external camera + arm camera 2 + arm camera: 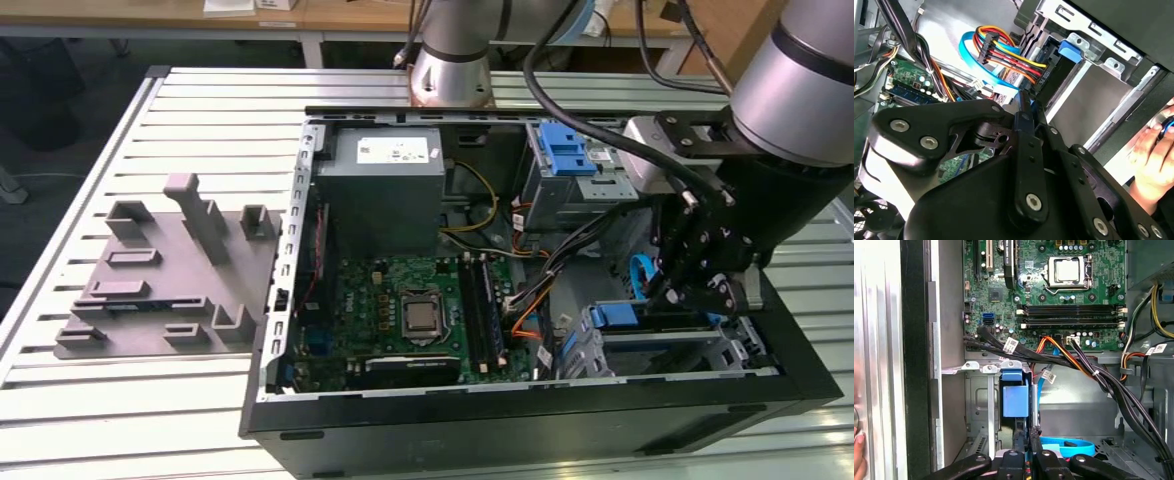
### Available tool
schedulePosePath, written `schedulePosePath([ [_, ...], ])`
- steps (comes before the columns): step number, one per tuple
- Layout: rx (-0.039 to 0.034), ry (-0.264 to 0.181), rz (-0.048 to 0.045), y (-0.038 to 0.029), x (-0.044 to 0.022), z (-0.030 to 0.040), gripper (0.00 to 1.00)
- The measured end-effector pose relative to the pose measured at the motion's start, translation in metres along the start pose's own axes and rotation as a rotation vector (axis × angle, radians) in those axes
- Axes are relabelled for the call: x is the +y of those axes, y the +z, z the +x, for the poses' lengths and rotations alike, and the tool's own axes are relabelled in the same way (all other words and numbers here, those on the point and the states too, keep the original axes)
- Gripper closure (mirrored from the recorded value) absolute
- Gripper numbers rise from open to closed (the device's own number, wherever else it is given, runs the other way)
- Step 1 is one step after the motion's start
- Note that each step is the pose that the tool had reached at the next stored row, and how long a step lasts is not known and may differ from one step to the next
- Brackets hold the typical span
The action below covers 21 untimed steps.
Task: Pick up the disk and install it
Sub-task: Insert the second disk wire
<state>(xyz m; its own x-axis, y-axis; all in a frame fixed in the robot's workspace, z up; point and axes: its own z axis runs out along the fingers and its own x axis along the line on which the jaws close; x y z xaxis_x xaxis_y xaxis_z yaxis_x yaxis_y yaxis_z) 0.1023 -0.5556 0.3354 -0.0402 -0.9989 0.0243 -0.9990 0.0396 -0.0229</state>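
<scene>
Open computer case (287, 300) stands on the slatted table (160, 400). Gripper (1027, 434) is lowered inside the case, at the drive bay (981, 405) in the corner below the motherboard (1054, 290). Fingers (1020, 440) are drawn together, nothing visible between them, tips just beside the disk (1016, 399). The disk sits edge-on in that bay, its blue plastic end showing. A person's hand (1154, 150) rests outside the case wall

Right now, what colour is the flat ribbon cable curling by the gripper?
Light blue. The ribbon cable shows best in the second wrist view, looping above the gripper.
</scene>
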Motion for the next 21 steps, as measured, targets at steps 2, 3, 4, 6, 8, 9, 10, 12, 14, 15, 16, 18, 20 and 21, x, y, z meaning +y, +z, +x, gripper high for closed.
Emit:
schedulePosePath([
  [2,-0.001,0.0,0.0,0.0002,-0.0005,0.0,0.84],
  [3,-0.0013,0.0,-0.0001,0.0006,-0.0006,0.0002,0.84],
  [4,-0.0012,0.0,0.0,0.0007,-0.0006,0.0003,0.84],
  [6,-0.0013,0.0,-0.0001,0.0011,-0.0006,0.0003,0.84],
  [8,-0.0015,0.0,0.0,0.0017,-0.0005,0.0005,0.84],
  [9,-0.0015,0.0,-0.0001,0.002,-0.0005,0.0006,0.84],
  [10,-0.0015,0.0,0.0,0.0024,-0.0005,0.0006,0.84],
  [12,-0.0015,0.0,-0.0001,0.0033,-0.0005,0.0007,0.84],
  [14,-0.0014,0.0,-0.0001,0.0041,-0.0005,0.0008,0.84],
  [15,-0.0014,0.0,-0.0001,0.0043,-0.0005,0.0009,0.84],
  [16,-0.0016,0.0,-0.0001,0.0047,-0.0005,0.001,0.84],
  [18,-0.0015,0.0,0.0,0.005,-0.0005,0.001,0.84],
  [20,-0.0016,0.0,-0.0001,0.0053,-0.0005,0.001,0.84],
  [21,-0.0017,0.0,-0.0001,0.0054,-0.0005,0.001,0.84],
])
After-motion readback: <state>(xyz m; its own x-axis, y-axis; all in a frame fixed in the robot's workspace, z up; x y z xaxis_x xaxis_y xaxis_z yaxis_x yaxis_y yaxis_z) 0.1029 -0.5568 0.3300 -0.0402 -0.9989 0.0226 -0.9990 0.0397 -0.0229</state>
